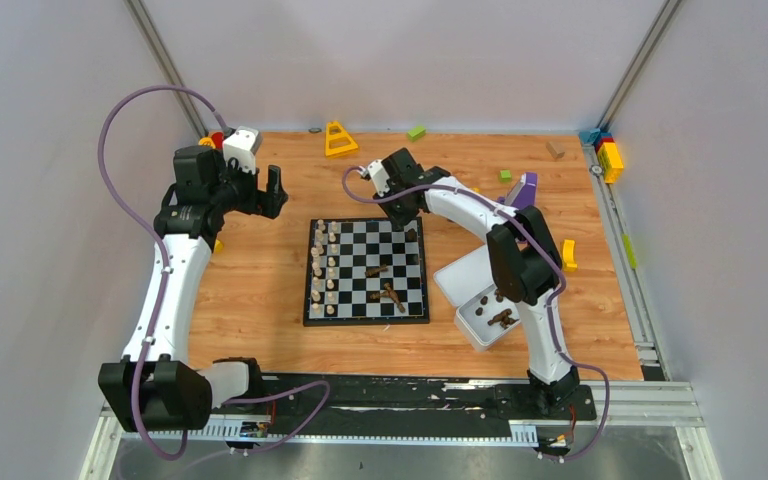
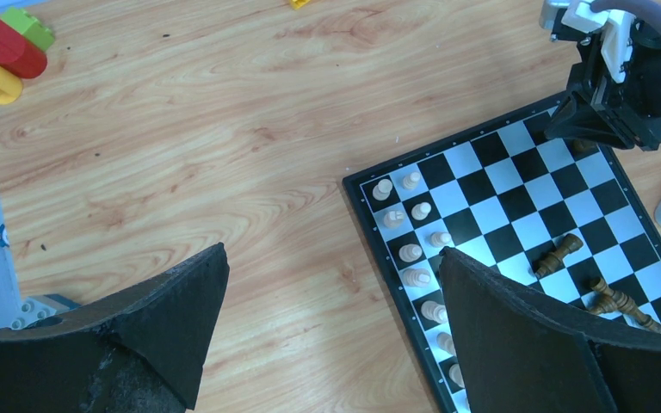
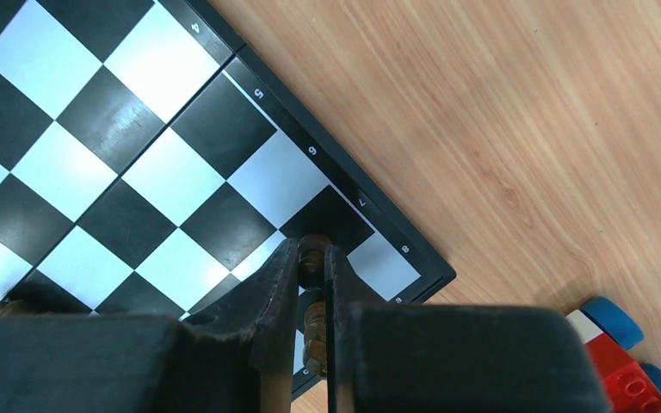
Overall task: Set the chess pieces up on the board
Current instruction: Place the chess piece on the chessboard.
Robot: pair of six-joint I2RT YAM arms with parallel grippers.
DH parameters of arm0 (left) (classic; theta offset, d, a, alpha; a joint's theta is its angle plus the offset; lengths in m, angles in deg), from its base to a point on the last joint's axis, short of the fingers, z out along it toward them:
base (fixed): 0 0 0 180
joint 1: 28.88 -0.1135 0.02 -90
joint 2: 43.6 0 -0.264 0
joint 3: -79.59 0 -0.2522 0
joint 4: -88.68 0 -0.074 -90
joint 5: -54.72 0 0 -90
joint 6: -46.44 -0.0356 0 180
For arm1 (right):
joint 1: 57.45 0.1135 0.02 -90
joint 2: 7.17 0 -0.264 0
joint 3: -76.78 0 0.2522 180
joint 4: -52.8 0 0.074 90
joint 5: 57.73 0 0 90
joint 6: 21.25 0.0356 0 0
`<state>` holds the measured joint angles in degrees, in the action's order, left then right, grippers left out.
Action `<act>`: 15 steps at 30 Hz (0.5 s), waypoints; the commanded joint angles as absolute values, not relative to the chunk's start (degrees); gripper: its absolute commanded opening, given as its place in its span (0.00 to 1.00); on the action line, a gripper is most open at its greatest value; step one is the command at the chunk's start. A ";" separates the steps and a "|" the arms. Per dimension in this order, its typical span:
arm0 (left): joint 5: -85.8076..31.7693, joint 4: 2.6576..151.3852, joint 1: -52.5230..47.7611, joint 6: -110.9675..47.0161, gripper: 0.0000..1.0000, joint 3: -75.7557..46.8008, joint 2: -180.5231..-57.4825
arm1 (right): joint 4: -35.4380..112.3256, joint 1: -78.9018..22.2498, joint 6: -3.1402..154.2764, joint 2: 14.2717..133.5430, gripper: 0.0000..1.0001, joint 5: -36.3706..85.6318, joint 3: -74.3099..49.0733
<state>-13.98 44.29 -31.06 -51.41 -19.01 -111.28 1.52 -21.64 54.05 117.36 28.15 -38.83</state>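
The board (image 1: 366,321) lies mid-table. Cream chess pieces (image 1: 325,265) stand in two columns on its left side. Dark chess pieces (image 1: 378,270) lie tipped over on its right half. My right gripper (image 1: 400,212) is at the board's far right corner. In the right wrist view it (image 3: 311,245) is shut on a dark piece (image 3: 312,255) over the corner squares of the board (image 3: 138,129). A second dark piece (image 3: 314,323) shows just behind it. My left gripper (image 1: 275,192) hovers off the board's far left. In the left wrist view it (image 2: 331,254) is open and empty, with the cream pieces (image 2: 413,254) beside its right finger.
A white tray (image 1: 463,276) with several dark pieces (image 1: 500,317) sits right of the board. Toy blocks are scattered about: a yellow triangle (image 1: 339,139), a green block (image 1: 416,131), a purple one (image 1: 526,188), a yellow one (image 1: 568,254), and red and yellow ones (image 2: 4,52).
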 commanded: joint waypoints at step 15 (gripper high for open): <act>-14.00 46.27 -31.24 -52.55 1.00 -19.12 -109.78 | 1.69 -22.57 53.90 120.32 0.05 27.54 -42.90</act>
<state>-13.98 44.31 -31.06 -51.43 -19.01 -111.25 1.52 -22.32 54.05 119.45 27.74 -40.92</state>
